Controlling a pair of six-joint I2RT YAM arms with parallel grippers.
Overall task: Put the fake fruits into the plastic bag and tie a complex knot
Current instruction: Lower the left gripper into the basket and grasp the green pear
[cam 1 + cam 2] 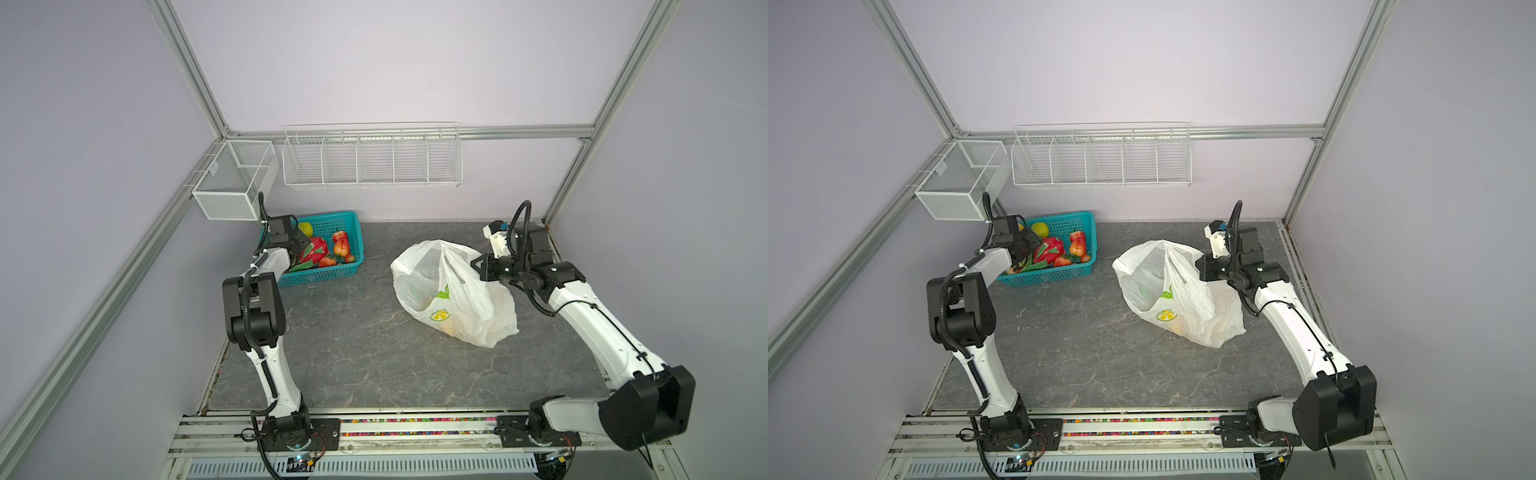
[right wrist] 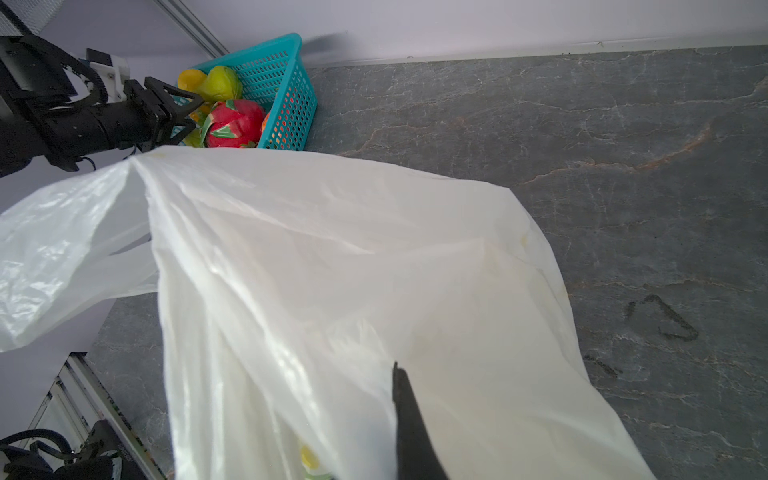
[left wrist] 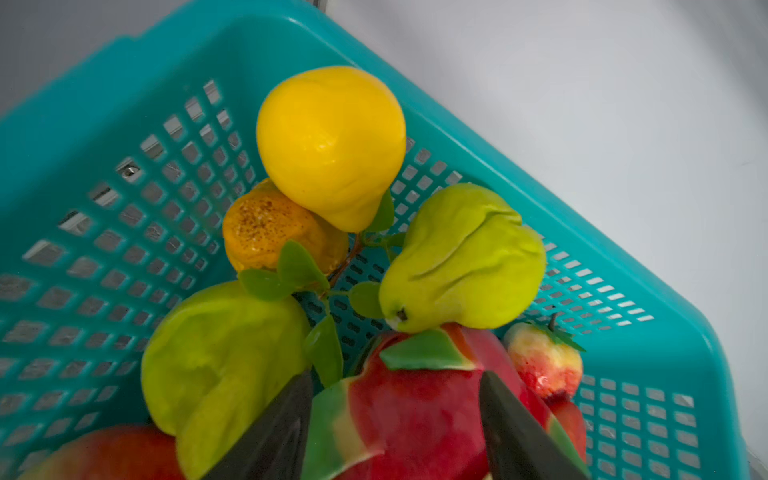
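Left gripper (image 3: 397, 376) spread astride dragon fruit (image 3: 415, 415) in teal basket (image 3: 623, 249); right gripper (image 1: 476, 264) pinches plastic bag (image 1: 490, 316) rim.

Soft, even overhead light fills both top views; you see wide-angle stretch along the rails (image 1: 195, 75) at the edges. Right wrist view: glare whitens the bag (image 2: 332, 257). Left wrist view: near fingers (image 3: 270, 432) blur; fruit (image 3: 328, 141) shines.

Both top views look down from high on the whole table (image 1: 374, 353) — wrist cameras sit close, over basket (image 3: 124, 124) and bag (image 2: 332, 249).
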